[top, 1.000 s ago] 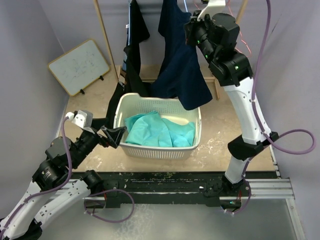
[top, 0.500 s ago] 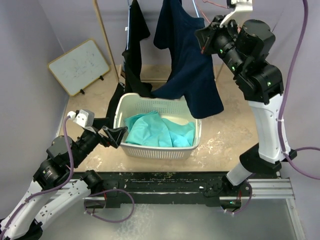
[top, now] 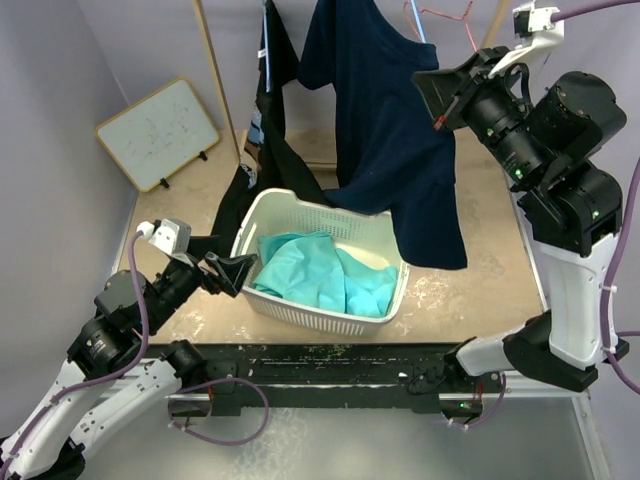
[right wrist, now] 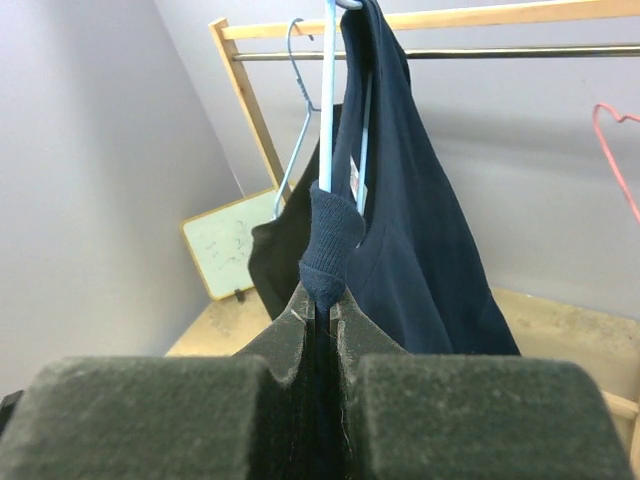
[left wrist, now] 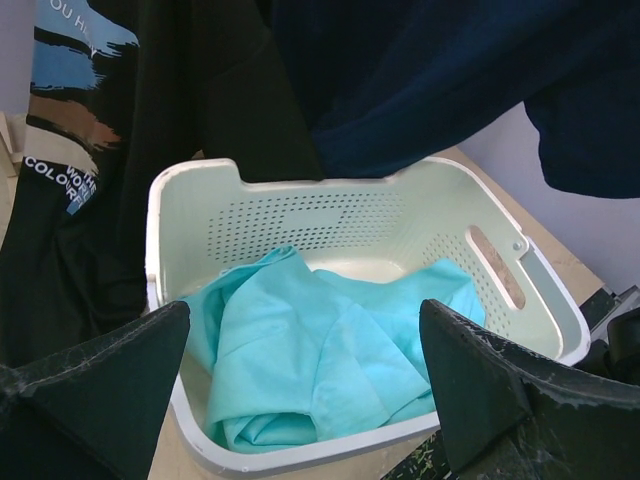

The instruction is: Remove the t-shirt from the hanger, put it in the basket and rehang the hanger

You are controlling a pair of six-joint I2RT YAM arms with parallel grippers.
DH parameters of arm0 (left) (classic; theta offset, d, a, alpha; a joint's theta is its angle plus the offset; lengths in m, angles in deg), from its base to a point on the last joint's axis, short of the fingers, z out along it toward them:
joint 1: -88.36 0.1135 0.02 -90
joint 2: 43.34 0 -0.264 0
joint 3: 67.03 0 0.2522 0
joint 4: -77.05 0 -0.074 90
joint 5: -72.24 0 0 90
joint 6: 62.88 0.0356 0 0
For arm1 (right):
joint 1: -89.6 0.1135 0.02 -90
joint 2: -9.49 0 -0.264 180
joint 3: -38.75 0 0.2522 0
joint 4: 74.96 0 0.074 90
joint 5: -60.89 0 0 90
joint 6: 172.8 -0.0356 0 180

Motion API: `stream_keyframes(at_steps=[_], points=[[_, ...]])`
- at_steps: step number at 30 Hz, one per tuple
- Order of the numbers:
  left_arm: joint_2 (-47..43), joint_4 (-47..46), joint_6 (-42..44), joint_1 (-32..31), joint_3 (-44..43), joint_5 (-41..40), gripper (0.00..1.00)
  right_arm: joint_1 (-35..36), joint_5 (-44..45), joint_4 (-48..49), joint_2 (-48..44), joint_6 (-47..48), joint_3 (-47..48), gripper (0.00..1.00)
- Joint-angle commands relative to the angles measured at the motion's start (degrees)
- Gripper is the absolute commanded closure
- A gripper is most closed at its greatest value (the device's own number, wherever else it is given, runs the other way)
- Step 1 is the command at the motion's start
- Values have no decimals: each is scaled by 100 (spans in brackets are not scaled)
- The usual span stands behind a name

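A navy t-shirt (top: 395,140) hangs on a pale blue hanger (right wrist: 327,100) from the wooden rail (right wrist: 470,15). Its hem drapes over the far rim of the white basket (top: 278,311). My right gripper (top: 432,92) is raised at the shirt's right shoulder and shut on the ribbed collar (right wrist: 330,235), stretching it away from the hanger. In the right wrist view the right gripper (right wrist: 323,312) pinches that fabric. My left gripper (top: 232,270) is open and empty at the basket's left wall; in the left wrist view the left gripper (left wrist: 300,380) frames the basket (left wrist: 190,180).
A black printed shirt (top: 262,160) hangs left of the navy one and touches the basket. Teal cloth (top: 315,275) lies in the basket. A red empty hanger (top: 440,18) is on the rail. A whiteboard (top: 160,132) leans at the back left wall.
My right arm has swung right and up, pulling the navy shirt's collar and spreading the shirt rightward. The basket has tilted and shifted a little. The left arm has stayed still.
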Motion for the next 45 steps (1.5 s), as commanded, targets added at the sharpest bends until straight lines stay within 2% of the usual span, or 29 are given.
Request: stream_keyframes(at_steps=[1, 7, 16, 24, 36, 41, 45], points=[[51, -329, 85, 26, 7, 61, 1, -6, -503, 1093, -128, -49, 93, 100], [25, -378, 95, 44, 24, 140, 1, -6, -1182, 1460, -206, 18, 359, 100], [27, -397, 100, 66, 32, 189, 1, -6, -1579, 1669, -195, 32, 1252, 100], [33, -427, 99, 117, 50, 273, 1, -10, -1545, 2555, -940, 6, 866, 100], [61, -488, 95, 240, 69, 379, 1, -7, -1792, 2412, -1384, -291, 1050, 100], [64, -496, 73, 264, 66, 443, 1, -10, -1875, 2008, -1577, -461, 484, 100], [-30, -518, 116, 267, 50, 510, 1, -6, -1920, 1682, -1833, -497, -736, 100]])
